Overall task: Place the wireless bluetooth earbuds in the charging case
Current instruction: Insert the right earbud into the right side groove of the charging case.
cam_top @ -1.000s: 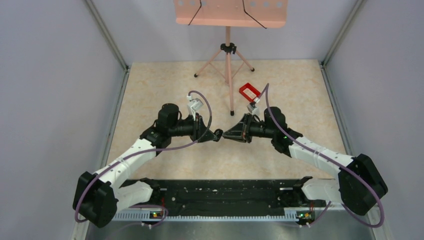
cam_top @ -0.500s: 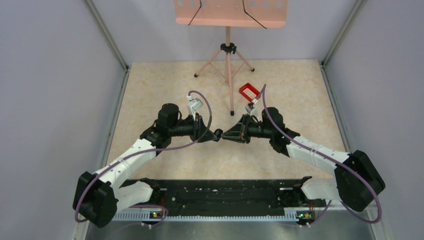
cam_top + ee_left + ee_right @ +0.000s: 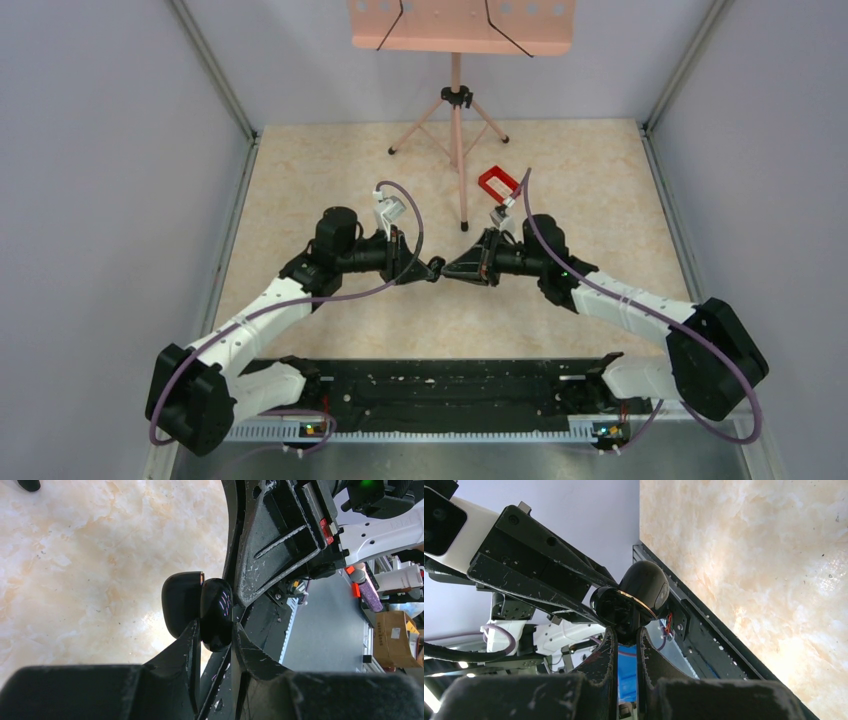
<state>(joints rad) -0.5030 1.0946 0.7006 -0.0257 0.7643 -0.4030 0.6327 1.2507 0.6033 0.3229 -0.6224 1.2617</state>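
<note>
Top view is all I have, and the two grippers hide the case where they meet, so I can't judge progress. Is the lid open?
Observer: It looks ajar: the left wrist view shows the case as two halves angled slightly apart.
Operator: Who grips it?
Observer: Both; the left gripper and the right gripper each pinch it between their fingers.
Operator: Anything inside?
Observer: Cannot tell; the right wrist view shows only a thin gold rim at the seam.

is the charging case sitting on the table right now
No, the left end effector and right end effector pinch the charging case above the table.
</note>
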